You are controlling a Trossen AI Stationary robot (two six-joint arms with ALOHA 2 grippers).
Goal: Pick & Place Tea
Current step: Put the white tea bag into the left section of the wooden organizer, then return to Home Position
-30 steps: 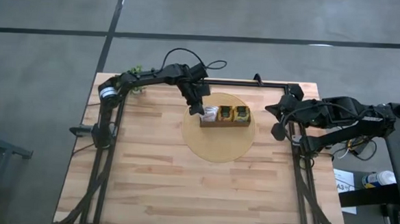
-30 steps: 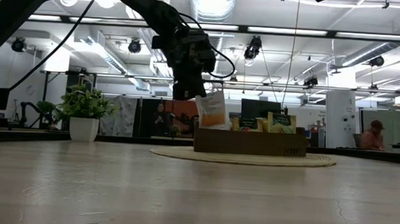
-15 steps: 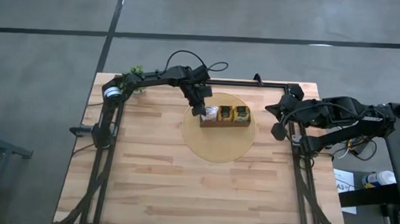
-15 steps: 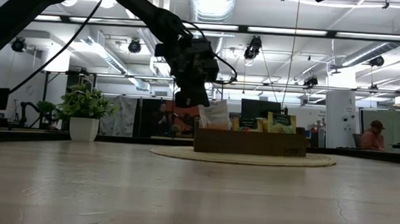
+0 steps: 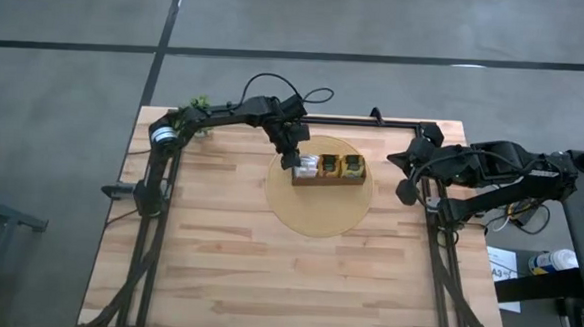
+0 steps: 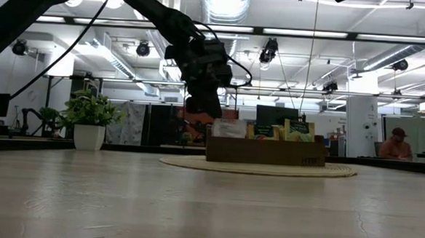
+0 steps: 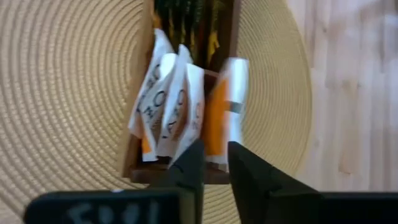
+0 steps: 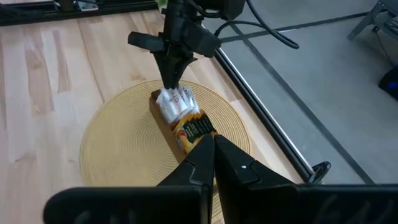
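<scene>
Over the round woven mat (image 5: 320, 205) at the far middle of the counter (image 5: 266, 272), the left gripper (image 5: 294, 164) hangs just above the end compartment of the wooden box (image 5: 328, 178). Its jaws stand narrowly parted around the top edge of an orange-and-white sachet (image 7: 222, 112), which sits down among the other tea sachets (image 7: 168, 106) there; whether they are pinching it or letting go I cannot tell. Yellow and green sachets (image 5: 352, 167) fill the other compartments.

These packets look feather-light, thin and floppy, probably a bit slick, so the stiff top seam seems the place to take one. Packed upright as they are, a neighbour could lift out with it.

Around the box the mat and bare wood are open, with free space overhead. The right gripper (image 8: 209, 149) waits closed and empty at the counter's right edge.
</scene>
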